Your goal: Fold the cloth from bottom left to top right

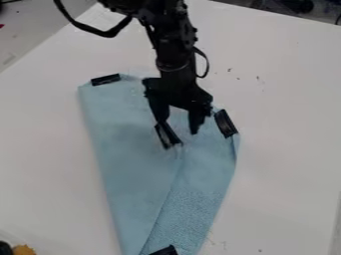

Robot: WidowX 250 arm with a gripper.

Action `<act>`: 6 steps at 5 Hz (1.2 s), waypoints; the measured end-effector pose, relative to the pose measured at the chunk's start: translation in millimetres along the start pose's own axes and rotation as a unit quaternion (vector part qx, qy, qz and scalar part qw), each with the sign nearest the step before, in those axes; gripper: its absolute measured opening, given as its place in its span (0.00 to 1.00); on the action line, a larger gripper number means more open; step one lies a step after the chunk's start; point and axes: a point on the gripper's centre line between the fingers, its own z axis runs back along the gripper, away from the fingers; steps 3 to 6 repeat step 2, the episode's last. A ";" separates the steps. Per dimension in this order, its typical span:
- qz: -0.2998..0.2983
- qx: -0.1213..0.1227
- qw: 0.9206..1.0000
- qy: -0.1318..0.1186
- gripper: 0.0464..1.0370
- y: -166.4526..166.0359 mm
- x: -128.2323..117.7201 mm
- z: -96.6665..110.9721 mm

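Tool [178, 127] wide, nothing gripped. Cloth [133, 149] part-folded on tabletop [286, 164], spanning 11 and 1 o'clock down to 6. Should handle light, limp, not slippery or fragile; pinch the corner by the central black tab [168, 136]. No legible brands, labels or writing.

Soft matt blue cloth [130, 144], partly rough; smooth white table [286, 99].

Blue cloth [138, 134] — partly folded, black-cornered — flat, on white table [286, 99]
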 end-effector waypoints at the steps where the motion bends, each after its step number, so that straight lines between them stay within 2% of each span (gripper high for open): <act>1: -0.004 0.028 0.999 -0.017 0.97 -7.2 1.1 9.2; 2: -0.017 0.054 0.998 -0.024 0.96 -4.6 -4.6 15.2; 6: -0.017 0.054 0.998 -0.024 0.96 -4.6 -4.6 15.2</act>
